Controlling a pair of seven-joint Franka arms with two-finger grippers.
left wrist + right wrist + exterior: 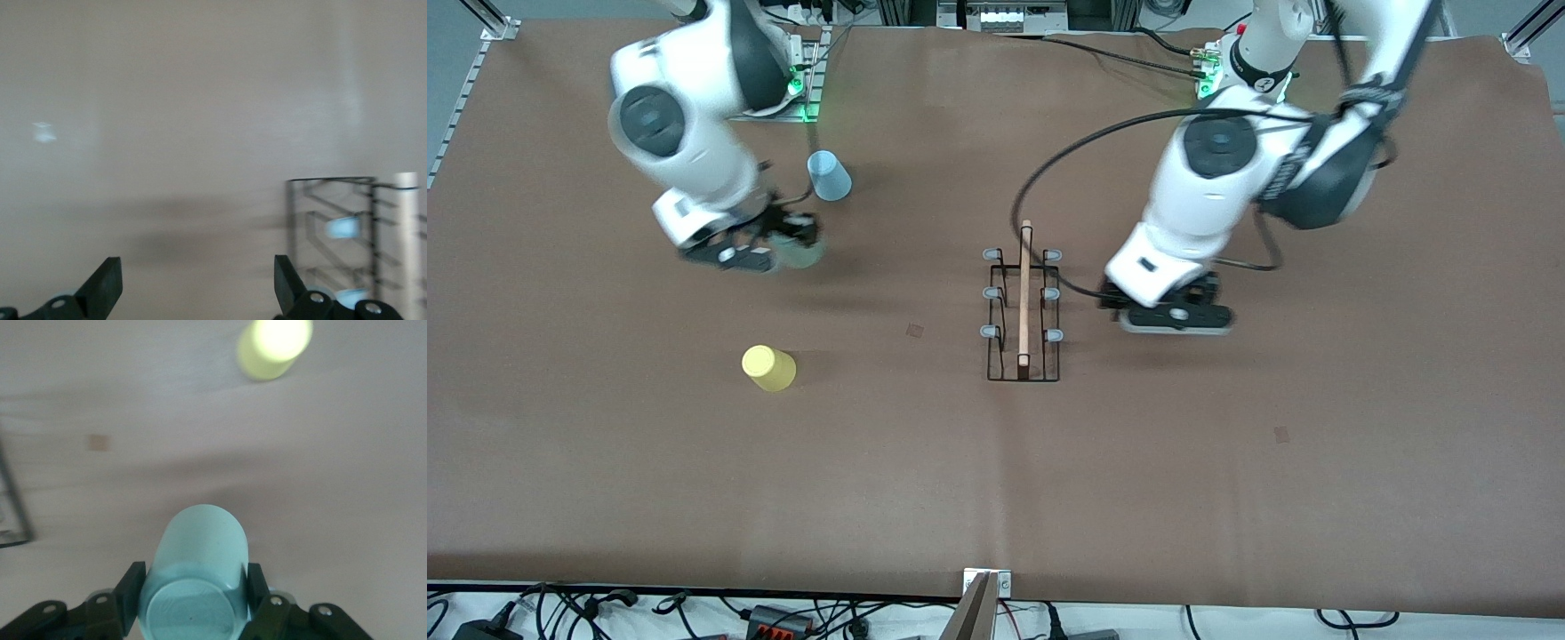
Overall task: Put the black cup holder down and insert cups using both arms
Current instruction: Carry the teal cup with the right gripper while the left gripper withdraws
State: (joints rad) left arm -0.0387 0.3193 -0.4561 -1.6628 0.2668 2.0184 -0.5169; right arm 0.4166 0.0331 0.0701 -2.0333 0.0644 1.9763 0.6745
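Note:
The black cup holder stands upright on the brown table, its wooden rod on top and its pegs bare. My left gripper hangs high beside it, toward the left arm's end, open and empty; the holder shows off to one side of its fingers. My right gripper is shut on the pale green cup, which hangs mouth-down between the fingers. A light blue cup stands mouth-down near the right arm's base. The yellow cup lies nearer the front camera.
Brown paper covers the table. Two small brown marks lie on it. A metal clamp sits at the front edge, with cables below it. A black cable loops from the left arm over the table beside the holder.

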